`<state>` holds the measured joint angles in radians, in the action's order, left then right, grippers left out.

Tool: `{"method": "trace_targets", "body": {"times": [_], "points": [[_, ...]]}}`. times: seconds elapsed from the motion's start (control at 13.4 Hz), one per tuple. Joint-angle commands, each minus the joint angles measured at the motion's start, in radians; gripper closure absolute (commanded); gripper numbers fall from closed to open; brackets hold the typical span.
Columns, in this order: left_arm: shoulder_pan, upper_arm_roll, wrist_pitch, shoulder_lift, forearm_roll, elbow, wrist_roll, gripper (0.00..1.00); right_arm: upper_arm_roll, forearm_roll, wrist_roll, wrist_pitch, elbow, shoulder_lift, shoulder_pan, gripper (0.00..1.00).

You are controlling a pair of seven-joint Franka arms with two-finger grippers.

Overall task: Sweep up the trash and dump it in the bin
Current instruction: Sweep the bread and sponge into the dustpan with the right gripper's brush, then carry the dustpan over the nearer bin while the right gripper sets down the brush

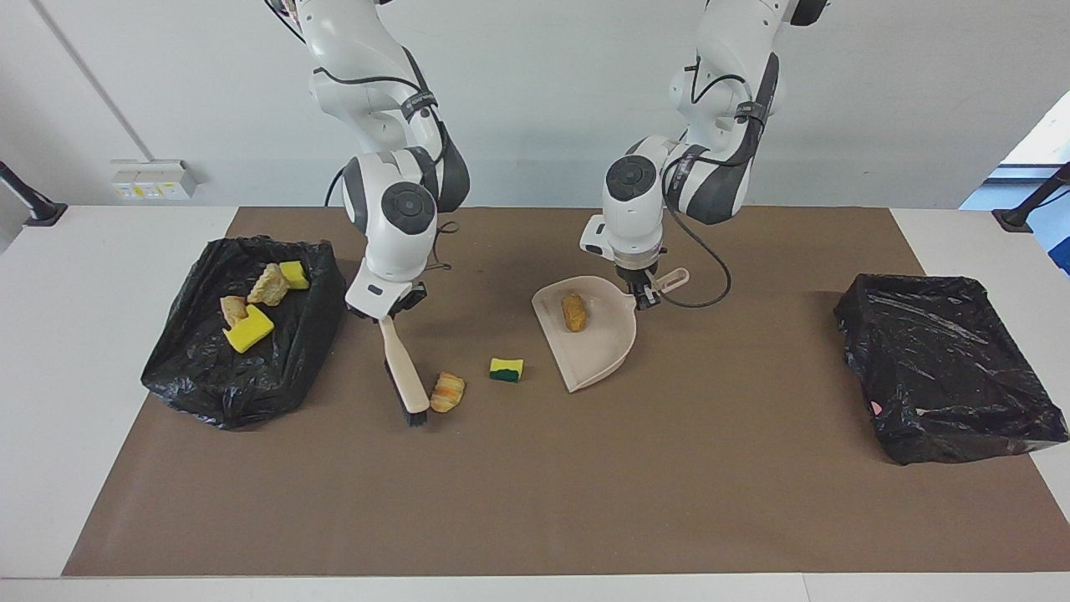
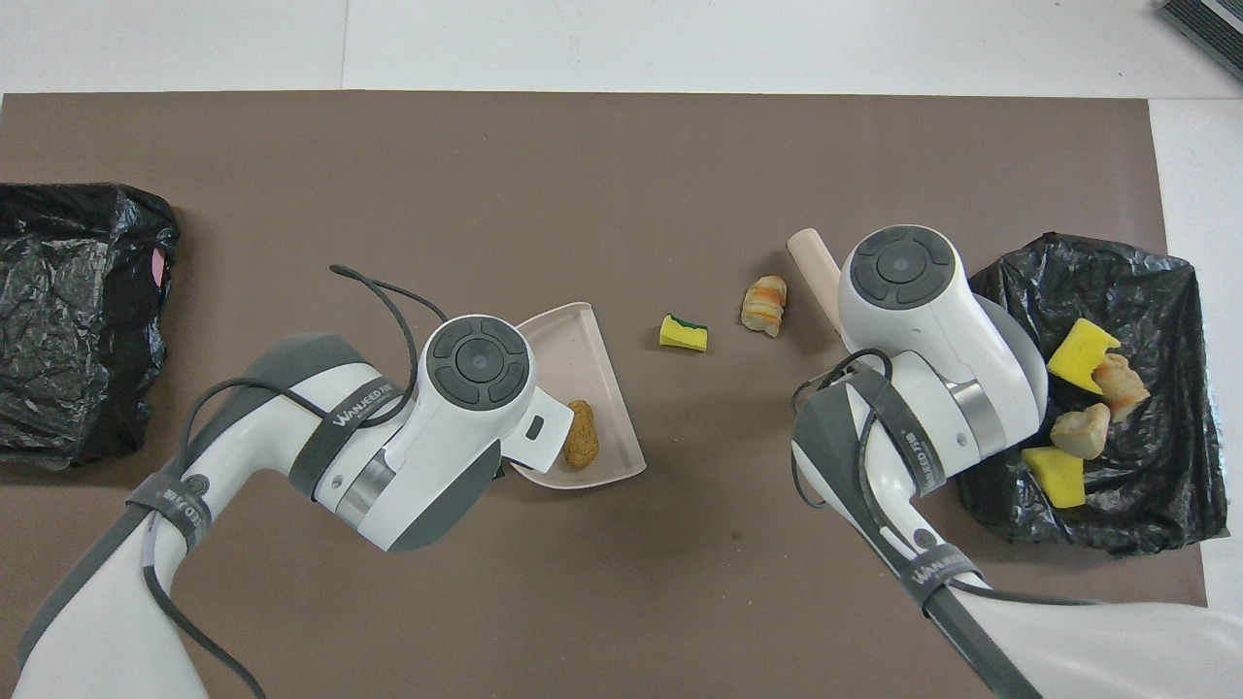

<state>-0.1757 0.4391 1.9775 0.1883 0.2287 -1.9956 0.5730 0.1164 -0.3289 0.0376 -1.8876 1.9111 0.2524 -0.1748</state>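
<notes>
My right gripper is shut on a beige brush, whose dark bristles are down at the mat right beside a striped bread chunk, on its bin side. A yellow and green sponge piece lies between that chunk and the beige dustpan. My left gripper is shut on the dustpan's handle, and a brown bread chunk rests in the pan. In the overhead view both wrists hide the grippers; only the brush's end shows.
A black-lined bin at the right arm's end holds several scraps. A second black-lined bin sits at the left arm's end. A brown mat covers the table.
</notes>
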Motion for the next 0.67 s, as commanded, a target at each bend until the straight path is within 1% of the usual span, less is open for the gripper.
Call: {"method": "trace_targets", "body": {"times": [0.0,0.15,0.37,0.6], "points": [[0.01,-0.002,0.015,-0.032,0.011,-0.037,-0.021,1.0,0.017,0.039,-0.01,0.031,-0.018,0.027,-0.009,1.0],[0.01,0.0,0.015,-0.033,0.011,-0.038,-0.021,1.0,0.019,0.259,0.007,0.027,0.002,0.016,-0.034,1.0],[0.012,-0.002,0.021,-0.032,0.009,-0.039,-0.021,1.0,0.019,0.41,0.034,0.004,0.006,0.021,-0.08,1.0],[0.012,-0.002,0.027,-0.03,0.009,-0.039,-0.018,1.0,0.019,0.574,0.062,-0.083,0.052,0.013,-0.136,1.0]]}}
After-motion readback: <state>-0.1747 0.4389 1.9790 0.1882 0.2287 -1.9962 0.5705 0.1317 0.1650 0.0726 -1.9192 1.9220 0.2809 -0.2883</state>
